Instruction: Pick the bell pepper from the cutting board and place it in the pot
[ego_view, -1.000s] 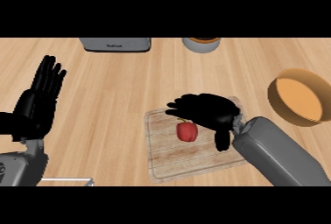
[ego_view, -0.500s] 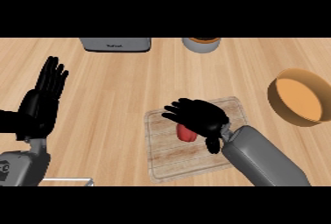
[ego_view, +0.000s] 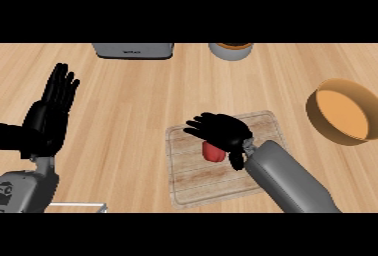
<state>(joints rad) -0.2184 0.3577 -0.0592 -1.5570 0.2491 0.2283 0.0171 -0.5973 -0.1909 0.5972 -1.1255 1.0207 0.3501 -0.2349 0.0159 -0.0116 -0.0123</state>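
The red bell pepper (ego_view: 213, 152) lies on the cutting board (ego_view: 221, 182) near the middle of the view, with my right hand (ego_view: 221, 131) over its upper part, fingers spread and held out nearly straight past it; whether they pinch it I cannot tell. The pot (ego_view: 341, 117) sits at three o'clock, well apart from the board. My left hand (ego_view: 50, 116) rests open at nine o'clock, fingers up

Light falls bright and even across the wooden counter (ego_view: 148, 100). No glare shows. Shadows are faint and soft.
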